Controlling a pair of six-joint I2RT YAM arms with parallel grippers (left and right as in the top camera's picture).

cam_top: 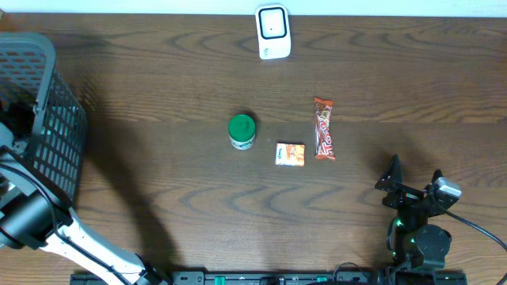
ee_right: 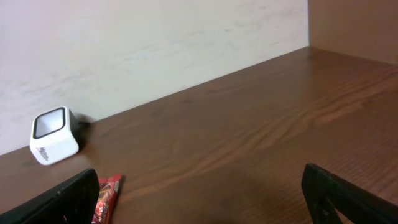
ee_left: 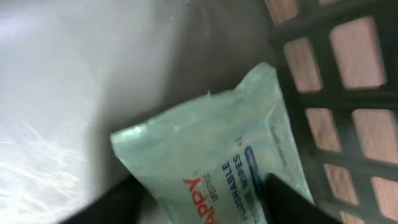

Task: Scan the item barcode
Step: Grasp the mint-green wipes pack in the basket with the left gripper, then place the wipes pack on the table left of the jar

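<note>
Reaching into the basket (cam_top: 47, 119) is where I see the risk: its lattice wall stands just beside the wipes pack (ee_left: 217, 155), so a lifted corner can catch there, and the film can slip (it looks slick). The pack lies inside the basket, printed face to the camera. Its long axis seems to run up the wrist view, slightly tilted, far end away from the fingers. The scanner (cam_top: 272, 32) is well apart. The left gripper (ee_left: 199, 202) straddles the near end; whether it grasps, I cannot tell. The right gripper (cam_top: 413, 170) is spread wide, empty.
</note>
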